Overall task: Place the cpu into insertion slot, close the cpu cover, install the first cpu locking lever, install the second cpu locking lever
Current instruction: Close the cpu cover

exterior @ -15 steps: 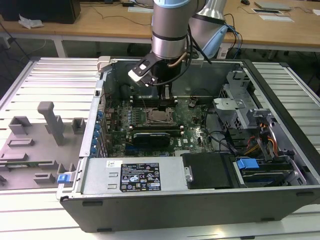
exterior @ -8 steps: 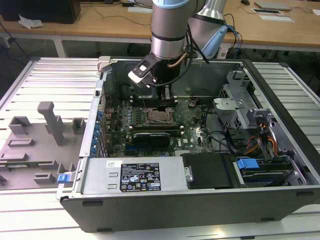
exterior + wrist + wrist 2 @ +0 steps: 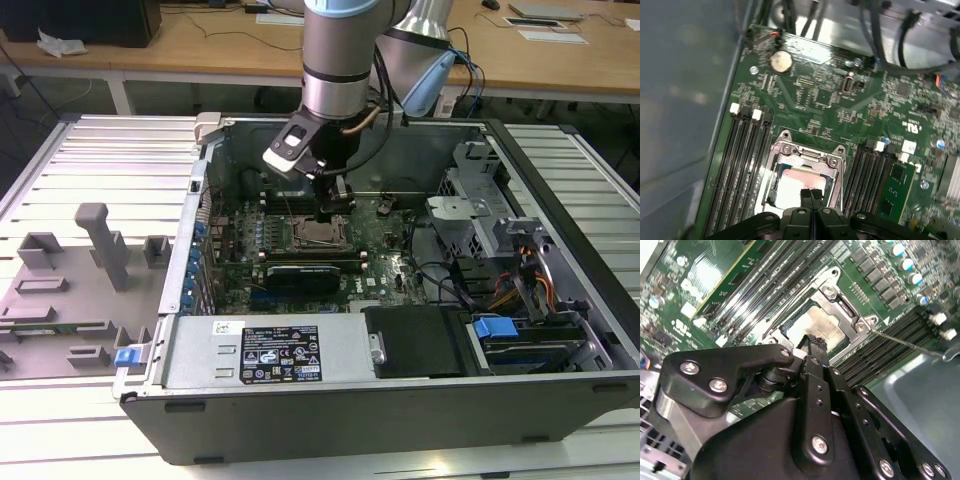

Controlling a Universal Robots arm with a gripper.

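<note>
Care counts here: the hand (image 3: 810, 193), closed on nothing, hangs just over the cpu (image 3: 792, 182), which lies flat in the insertion slot (image 3: 784, 149); any downward push should land squarely, without skewing it.

Work surface: a table (image 3: 95, 160) of silver ribbed metal slats, carrying grey moulded fixtures (image 3: 105, 245) on the exterior view's left. Behind it stand two light wooden desks (image 3: 200, 48) on white legs (image 3: 121, 96). On them lie a black box (image 3: 90, 18), crumpled white paper (image 3: 58, 43) and flat white sheets (image 3: 552, 34). Dark floor (image 3: 35, 108) shows beneath. Lighting is even, with a soft sheen on the slats.
</note>
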